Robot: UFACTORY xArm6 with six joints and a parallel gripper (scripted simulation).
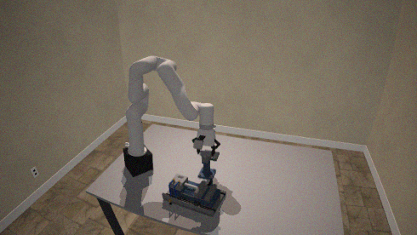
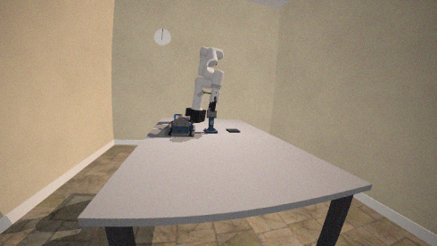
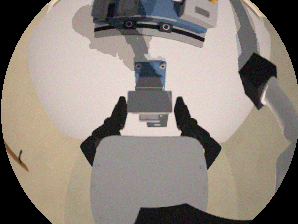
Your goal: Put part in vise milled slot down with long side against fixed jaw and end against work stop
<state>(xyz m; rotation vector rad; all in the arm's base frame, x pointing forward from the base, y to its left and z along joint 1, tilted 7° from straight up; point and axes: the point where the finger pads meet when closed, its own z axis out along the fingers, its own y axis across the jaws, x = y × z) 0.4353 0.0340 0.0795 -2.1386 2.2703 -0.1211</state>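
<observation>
- Directly beneath the end effector (image 3: pixel 149 117), between its spread black fingers, the part (image 3: pixel 149 102) rests in the blue V-block (image 3: pixel 149 70); nothing is gripped yet.
- Its long axis seems to run across the gap between the fingers, though blur leaves this uncertain.
- Beyond it on the table (image 1: pixel 277 179) stands the vise (image 1: pixel 193 192).
- The part looks a plain grey block; its slot is not discernible.

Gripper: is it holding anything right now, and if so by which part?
Nothing is held. The black two-finger gripper is open, its fingers either side of the grey block standing in the blue V-block, not clamped on it.
</observation>
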